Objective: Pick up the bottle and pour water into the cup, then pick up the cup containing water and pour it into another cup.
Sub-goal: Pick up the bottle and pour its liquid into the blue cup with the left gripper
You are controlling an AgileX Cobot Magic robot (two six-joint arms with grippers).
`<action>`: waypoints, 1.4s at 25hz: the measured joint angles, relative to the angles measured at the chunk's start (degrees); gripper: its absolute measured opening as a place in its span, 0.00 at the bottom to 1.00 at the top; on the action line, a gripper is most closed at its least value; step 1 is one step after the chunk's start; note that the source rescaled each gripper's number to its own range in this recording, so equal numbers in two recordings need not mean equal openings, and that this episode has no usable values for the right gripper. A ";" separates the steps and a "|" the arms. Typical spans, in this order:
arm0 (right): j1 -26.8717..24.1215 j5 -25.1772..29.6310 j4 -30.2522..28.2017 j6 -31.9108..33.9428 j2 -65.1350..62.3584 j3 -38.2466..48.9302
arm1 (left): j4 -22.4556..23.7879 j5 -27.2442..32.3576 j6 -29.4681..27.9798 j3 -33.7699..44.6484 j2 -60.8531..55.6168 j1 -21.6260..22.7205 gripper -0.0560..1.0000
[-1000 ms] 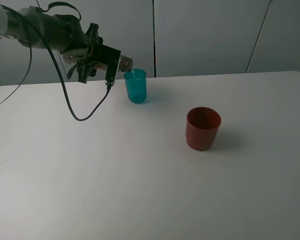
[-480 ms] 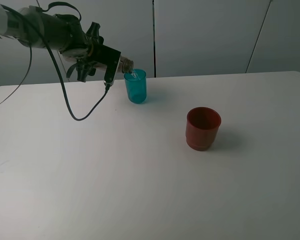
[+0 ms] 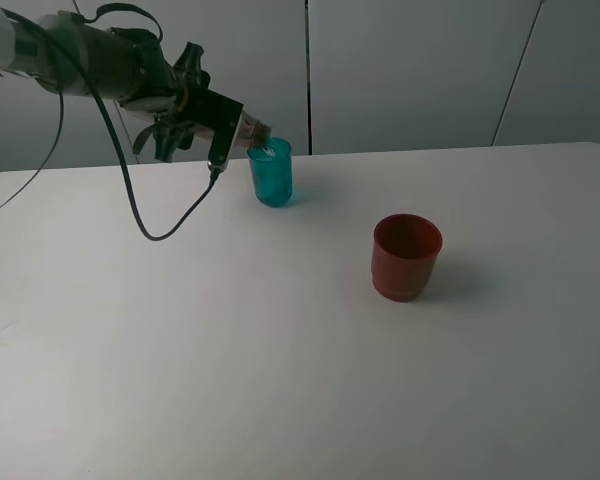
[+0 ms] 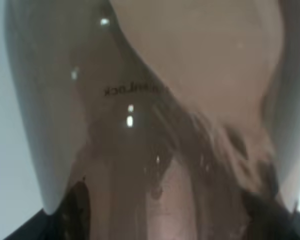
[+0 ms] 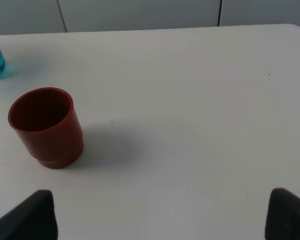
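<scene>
Left hand (image 3: 218, 118) clamped on tilted bottle (image 3: 252, 130), its neck over rim of teal cup (image 3: 270, 172) at back of counter (image 3: 280, 380). Right hand (image 5: 160, 217) spread wide, empty, near red-brown cup (image 3: 406, 256).

Small dark lettering (image 4: 134, 90) on the bottle (image 4: 155, 150) seems to read "lock" (the rest is too blurred)

From the centre of the worktop (image 3: 280, 380), teal cup (image 3: 271, 178) and tilted bottle (image 3: 252, 130) block 12 o'clock, red cup (image 3: 406, 256) 2. Open room lies between them.
</scene>
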 joint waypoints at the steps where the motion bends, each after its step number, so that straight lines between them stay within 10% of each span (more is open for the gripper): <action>1: 0.00 0.00 0.00 0.00 0.00 0.00 | 0.00 -0.28 0.00 0.00 0.00 0.00 0.07; 35: 0.00 0.00 0.00 0.00 0.00 0.00 | 6.94 -6.22 2.99 0.00 0.00 0.00 0.07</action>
